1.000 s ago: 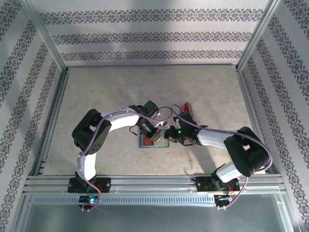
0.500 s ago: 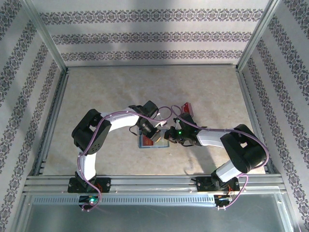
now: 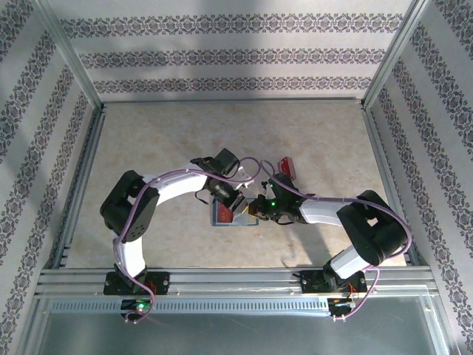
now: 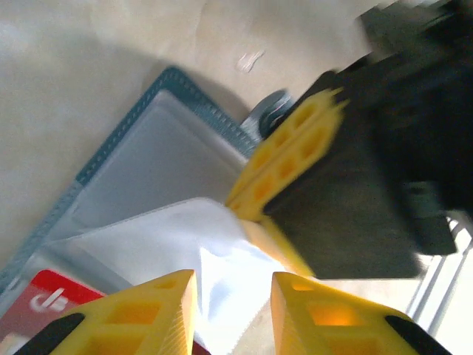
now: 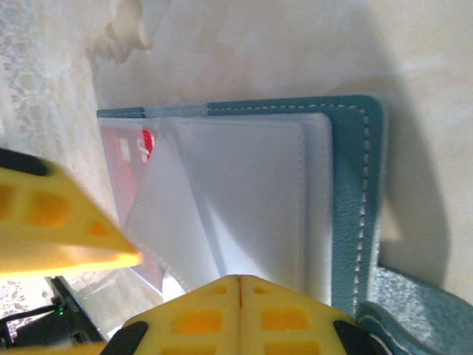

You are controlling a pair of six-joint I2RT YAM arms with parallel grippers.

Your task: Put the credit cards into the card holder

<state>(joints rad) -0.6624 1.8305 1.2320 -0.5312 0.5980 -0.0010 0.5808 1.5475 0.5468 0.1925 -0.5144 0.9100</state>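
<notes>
On the beige table (image 3: pixel 148 148), near its middle, the teal card holder (image 5: pixel 353 192) lies open with its clear pockets up. Over it the left gripper (image 4: pixel 233 314) stands partly open, yellow fingers apart and gripping nothing. Just beside it, the right gripper (image 5: pixel 240 310) has its fingers pressed together at the holder's pocket edge. One red credit card (image 5: pixel 118 159) sits in a pocket; another red card (image 3: pixel 287 166) lies apart on the table.

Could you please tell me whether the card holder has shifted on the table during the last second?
No. In the top view the card holder sits just as far from the front rail as before.
</notes>
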